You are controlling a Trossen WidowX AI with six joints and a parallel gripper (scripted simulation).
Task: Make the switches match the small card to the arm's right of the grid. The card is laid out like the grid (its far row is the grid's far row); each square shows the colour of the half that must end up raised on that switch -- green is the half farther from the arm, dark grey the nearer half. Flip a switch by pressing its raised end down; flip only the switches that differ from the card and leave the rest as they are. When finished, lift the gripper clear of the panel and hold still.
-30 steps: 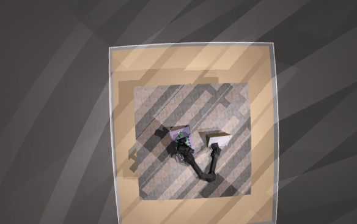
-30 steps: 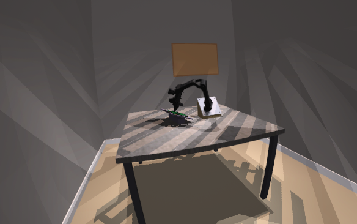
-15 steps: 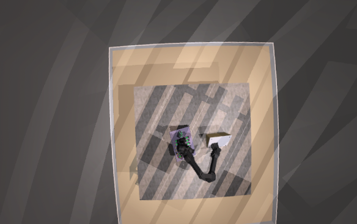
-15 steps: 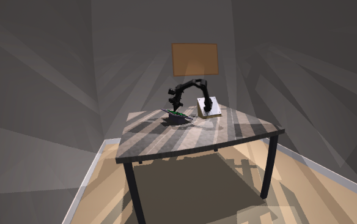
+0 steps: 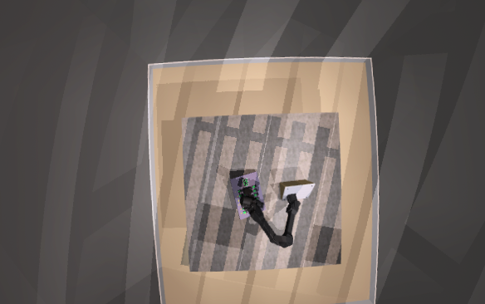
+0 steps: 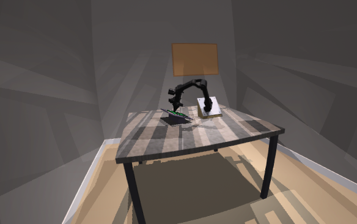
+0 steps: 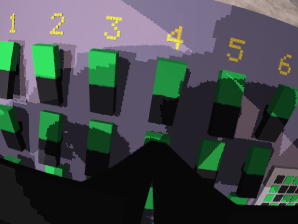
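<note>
The purple panel [image 5: 252,177] [image 6: 189,118] [image 7: 85,12] carries rows of green-and-black rocker switches under yellow column numbers 1 to 6. My gripper [image 5: 247,191] [image 6: 175,109] [image 7: 156,148] is shut and empty, with its tips low over column 4. In the wrist view the tips cover most of the second-row column 4 switch [image 7: 156,135]; only its green end shows. The far-row column 4 switch [image 7: 170,92] is in full view beyond them. The nearer rows are mostly hidden by the fingers. The card [image 7: 287,194] shows partly at the lower right; its squares are cut off by the frame and gripper.
The arm's base stands at a white-topped wedge block [image 5: 305,191] [image 6: 215,105] to the right of the panel. Both are on the striped, shadowed table [image 5: 307,137] [image 6: 202,138]. Several more switches stand close on both sides of the fingers.
</note>
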